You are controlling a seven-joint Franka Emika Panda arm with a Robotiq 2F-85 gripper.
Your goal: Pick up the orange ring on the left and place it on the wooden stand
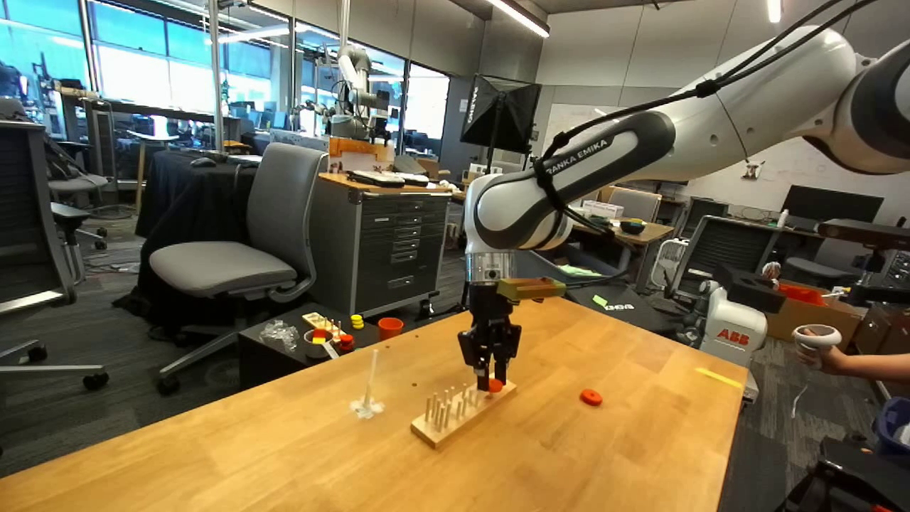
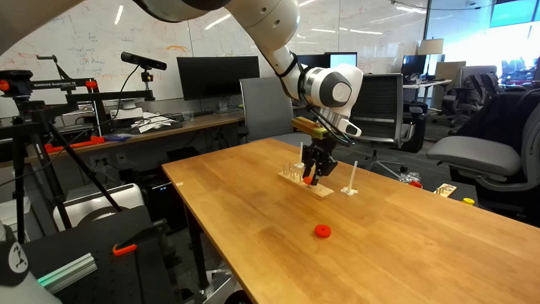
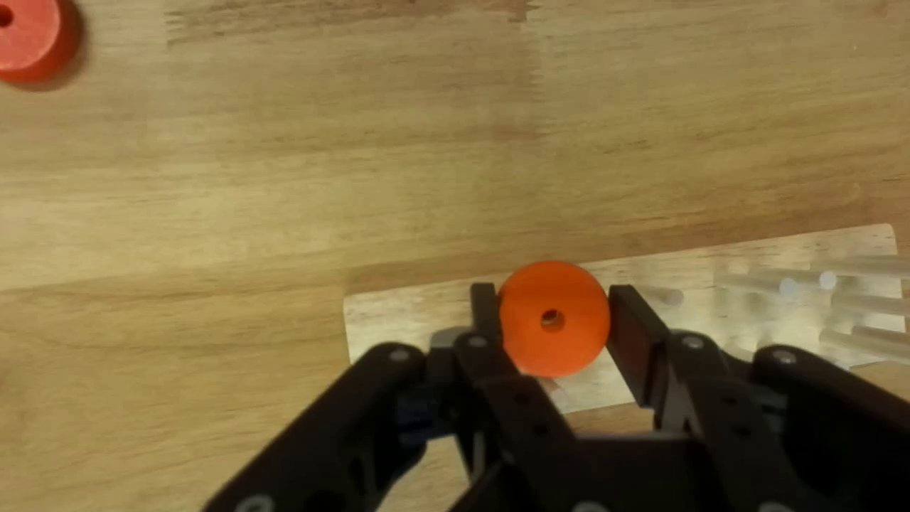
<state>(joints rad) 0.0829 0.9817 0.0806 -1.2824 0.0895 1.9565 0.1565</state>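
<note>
My gripper [image 1: 492, 378] is shut on an orange ring [image 1: 495, 386], held flat between the fingertips over the wooden stand [image 1: 431, 431]. In the wrist view the gripper [image 3: 552, 307] pinches the ring [image 3: 554, 350] on both sides, above the stand's [image 3: 405, 313] left part. Thin pegs stand on its right part. In an exterior view the gripper [image 2: 313, 180], the ring [image 2: 307, 180] and the stand [image 2: 321, 192] also show. I cannot tell whether the ring touches the stand or a peg beneath it. A second, similar ring [image 1: 591, 397] lies flat on the table, apart from the stand.
The second ring also shows in the other pictures [image 2: 322, 231] [image 3: 34, 37]. Thin white upright rods [image 1: 371, 380] [image 2: 352, 177] are fixed on the wooden tabletop [image 1: 284, 441] near the stand. A low black box with cups [image 1: 390, 328] stands beyond the table edge.
</note>
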